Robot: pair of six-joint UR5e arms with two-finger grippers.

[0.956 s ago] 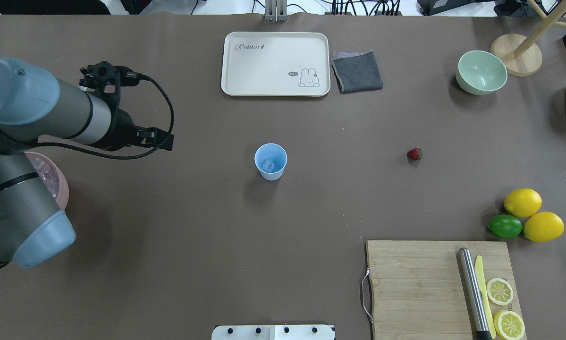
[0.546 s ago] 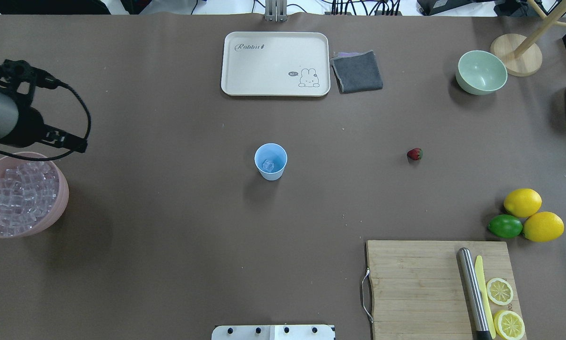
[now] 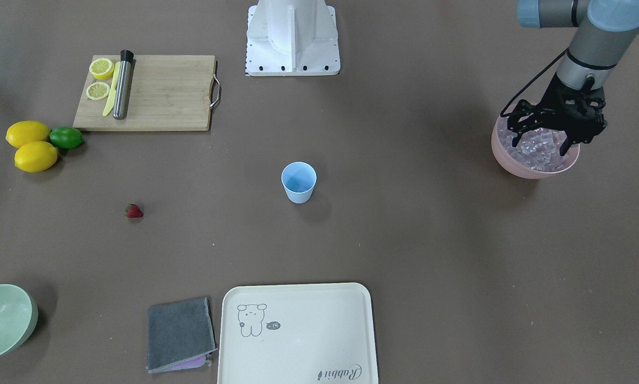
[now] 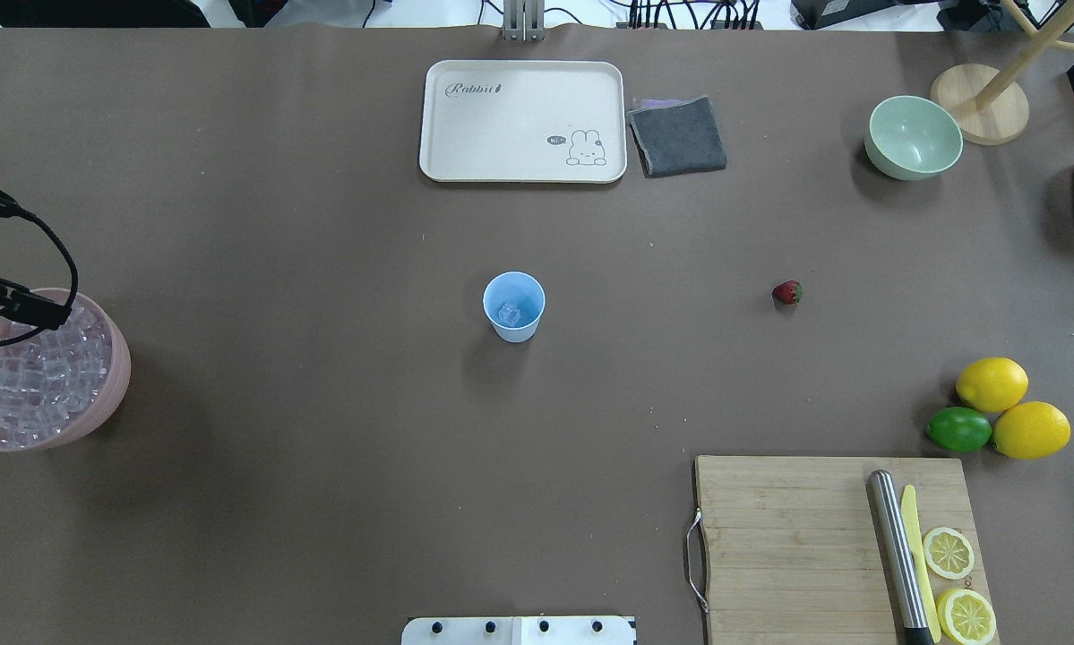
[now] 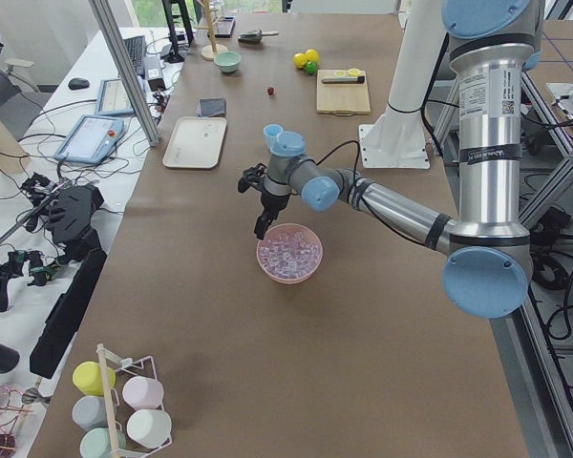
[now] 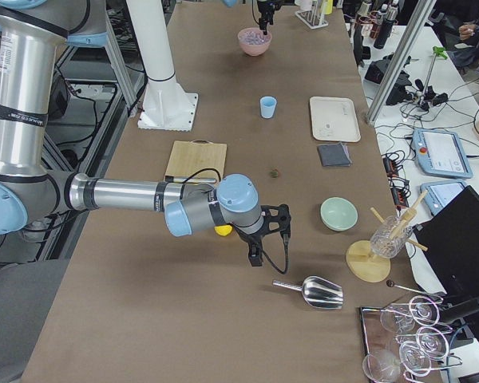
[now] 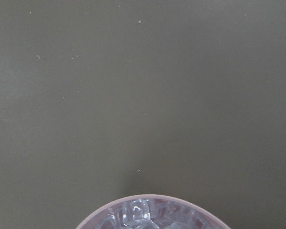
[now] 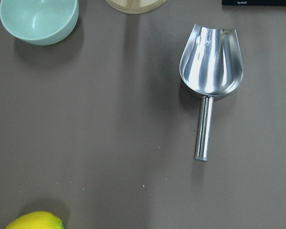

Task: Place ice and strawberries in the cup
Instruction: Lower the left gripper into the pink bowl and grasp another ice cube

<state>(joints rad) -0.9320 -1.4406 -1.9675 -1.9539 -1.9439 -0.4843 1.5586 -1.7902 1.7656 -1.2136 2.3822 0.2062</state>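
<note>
Over pink bowl [image 4: 123, 376], left gripper [image 3: 540, 143] spread wide, likely to straddle ice [image 4: 30, 385]; cup [image 4: 513, 333] mid-table, one ice cube inside; strawberry [image 4: 786, 292] on table, well apart from cup; right gripper [image 6: 255, 255] at table end, spread wide.

My views: overhead and front cameras face each other, both steeply down, sharing the cup [image 4: 515, 331]; end cameras look lengthwise; left wrist camera sits close, pink bowl [image 7: 148, 197] at 6 o'clock
</note>
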